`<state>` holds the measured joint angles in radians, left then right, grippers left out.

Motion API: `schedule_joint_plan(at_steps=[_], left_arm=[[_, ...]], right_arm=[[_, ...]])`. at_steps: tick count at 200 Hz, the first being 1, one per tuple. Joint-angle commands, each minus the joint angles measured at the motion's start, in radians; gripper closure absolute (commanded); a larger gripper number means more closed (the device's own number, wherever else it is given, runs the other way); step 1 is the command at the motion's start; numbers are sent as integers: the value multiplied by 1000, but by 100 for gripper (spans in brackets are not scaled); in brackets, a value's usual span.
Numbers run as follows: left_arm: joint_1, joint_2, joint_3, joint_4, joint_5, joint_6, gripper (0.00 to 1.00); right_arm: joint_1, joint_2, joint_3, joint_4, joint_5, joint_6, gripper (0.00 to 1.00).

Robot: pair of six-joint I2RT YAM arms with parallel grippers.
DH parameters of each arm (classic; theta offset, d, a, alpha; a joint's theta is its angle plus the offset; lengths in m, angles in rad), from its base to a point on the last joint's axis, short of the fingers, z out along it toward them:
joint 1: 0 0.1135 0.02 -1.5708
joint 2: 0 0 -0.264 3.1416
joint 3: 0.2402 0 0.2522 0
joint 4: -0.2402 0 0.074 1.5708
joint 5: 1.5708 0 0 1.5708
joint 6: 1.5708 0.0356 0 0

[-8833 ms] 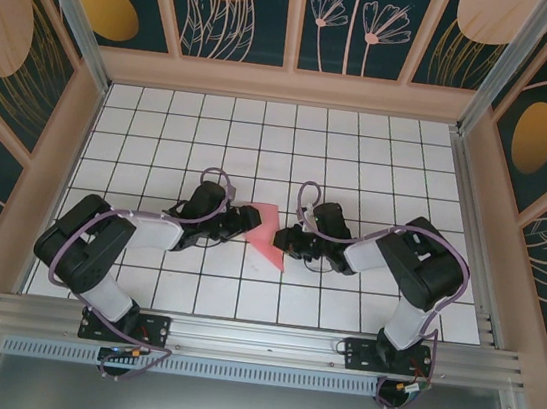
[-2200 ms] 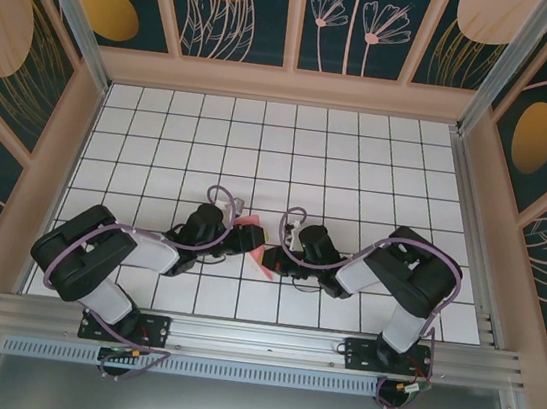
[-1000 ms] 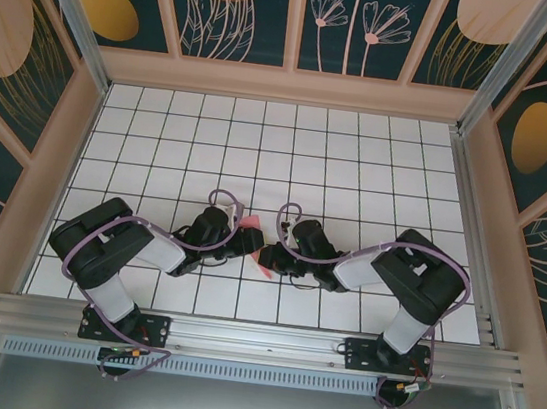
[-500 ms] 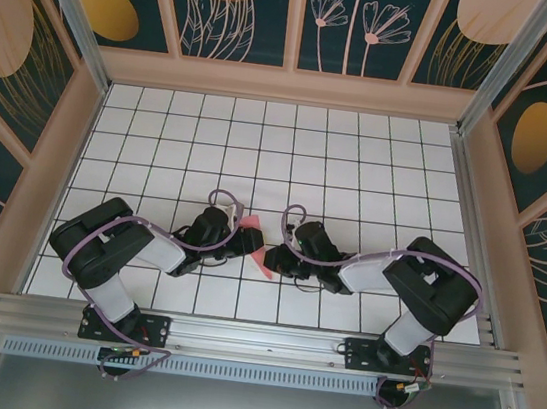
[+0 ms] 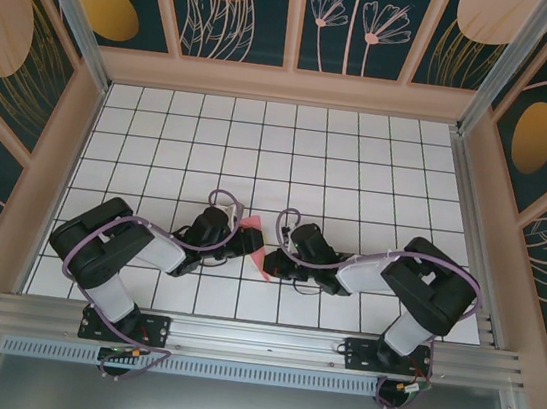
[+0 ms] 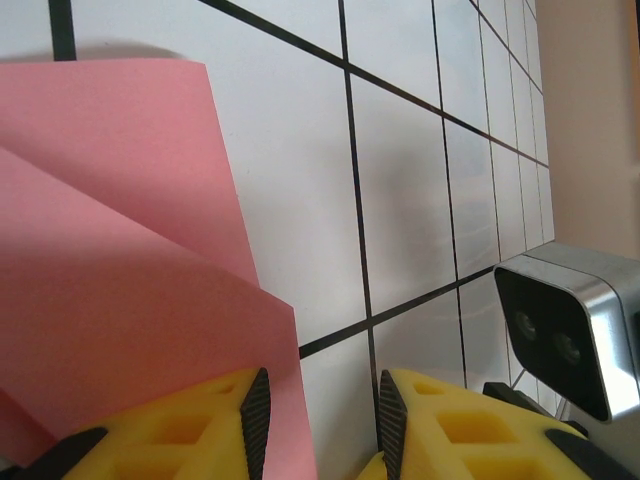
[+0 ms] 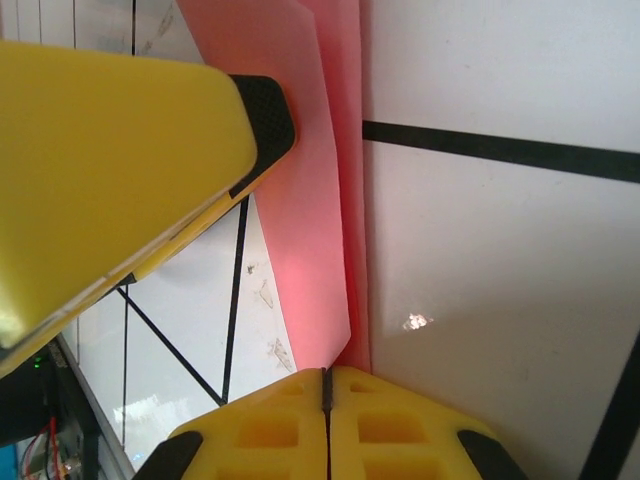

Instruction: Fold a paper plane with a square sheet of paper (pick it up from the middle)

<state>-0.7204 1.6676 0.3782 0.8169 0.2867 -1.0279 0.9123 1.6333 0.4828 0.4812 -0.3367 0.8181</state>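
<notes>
The pink sheet of paper [image 5: 258, 255], folded, lay on the table [image 5: 361, 156] near the middle of its near edge. The right gripper [image 7: 325, 375] was clamped tight on its edge. The left gripper [image 6: 320, 405] stood part open, with the sheet's edge between its jaws.

Walled robot test cell, grid-tiled table [image 5: 362, 146]

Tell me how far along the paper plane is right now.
Roughly early to midway. Done: the pink paper is already folded over itself, with overlapping layers showing. In hand: the right gripper is shut on a folded edge, and the left gripper is open with another edge of the paper between its fingers. Left: a sharp nose already shows, but more shaping folds likely remain.
</notes>
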Motion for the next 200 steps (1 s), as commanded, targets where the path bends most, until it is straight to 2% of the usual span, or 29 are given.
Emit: schedule_joint_plan(at_steps=[1, 32, 67, 92, 146, 169, 200], left_arm=[[0, 37, -15, -146, -45, -9, 63], [1, 33, -13, -163, -49, -6, 63], [0, 36, -9, -167, -47, -3, 63], [0, 39, -6, -165, -44, -3, 63], [1, 35, -4, -168, -43, -3, 63], [1, 31, -4, -170, -43, -3, 64], [1, 30, -5, -176, -46, -3, 64]], right_arm=[[56, 78, -9, -168, 22, -19, 91], [57, -5, 10, -208, 37, -18, 86], [59, -83, 7, -214, 22, -23, 85], [64, -77, 4, -237, 28, -26, 85], [71, -28, -29, -251, 51, -16, 96], [87, -3, -19, -291, 65, -16, 94], [92, -57, -16, -301, 69, -10, 89]])
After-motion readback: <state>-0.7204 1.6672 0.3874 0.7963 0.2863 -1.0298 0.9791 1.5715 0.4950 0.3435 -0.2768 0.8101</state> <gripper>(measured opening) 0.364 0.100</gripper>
